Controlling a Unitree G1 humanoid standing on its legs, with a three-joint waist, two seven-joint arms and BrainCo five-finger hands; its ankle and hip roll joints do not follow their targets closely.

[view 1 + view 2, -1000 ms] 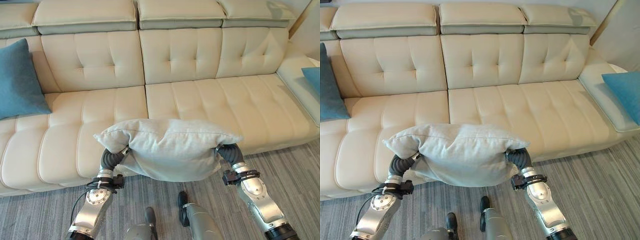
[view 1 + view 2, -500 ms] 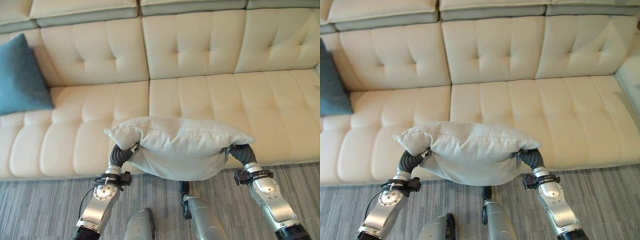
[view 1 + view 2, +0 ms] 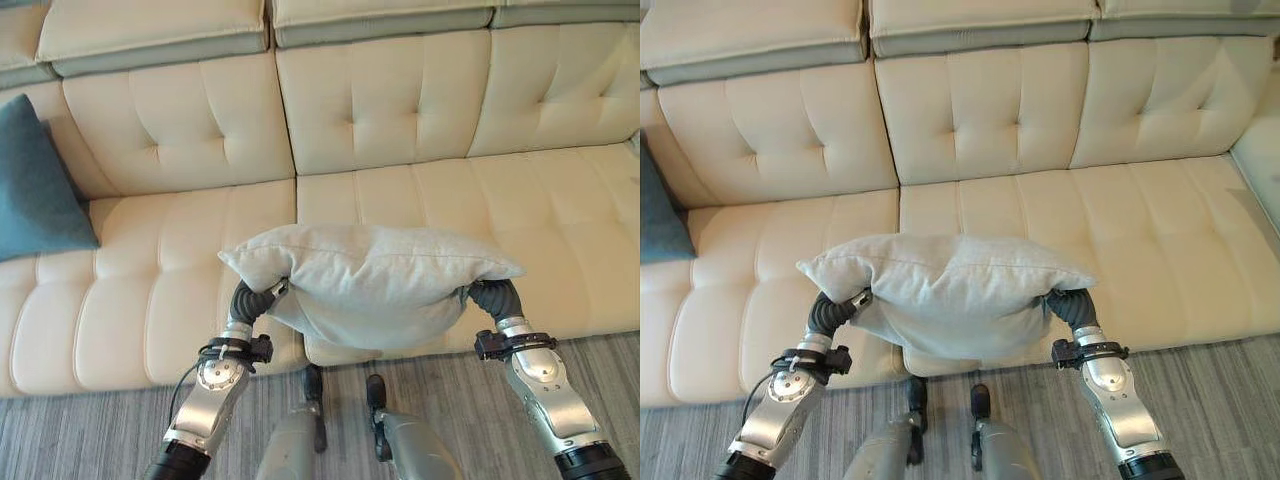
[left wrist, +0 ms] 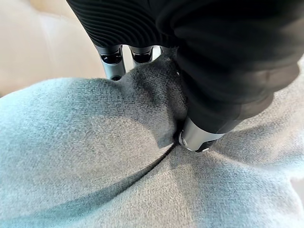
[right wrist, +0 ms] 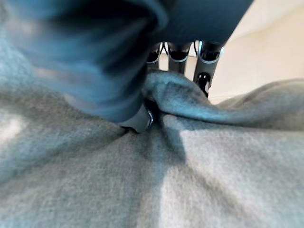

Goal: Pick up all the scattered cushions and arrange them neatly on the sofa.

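Above the cream sofa (image 3: 400, 200) seat's front edge, I hold the grey cushion (image 3: 370, 280) lifted, left hand (image 4: 199, 133) and right hand (image 5: 137, 118) each pinching an end; blue cushion (image 3: 35, 185) rests far left.

grey cushion (image 3: 945, 290) held between both hands over cream sofa (image 3: 1060, 120), teal cushion (image 3: 658, 215) far left

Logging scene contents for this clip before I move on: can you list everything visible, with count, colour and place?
Grey cushion: one, light grey, held up between both hands over the sofa's front edge.
Blue cushion: one, teal blue, leaning against the sofa backrest at far left.
Sofa: one, cream, tufted, spanning the view.
Floor: grey striped carpet in front of the sofa.
Left robot hand: pinching the grey cushion's fabric.
Right robot hand: pinching the cushion's other end.
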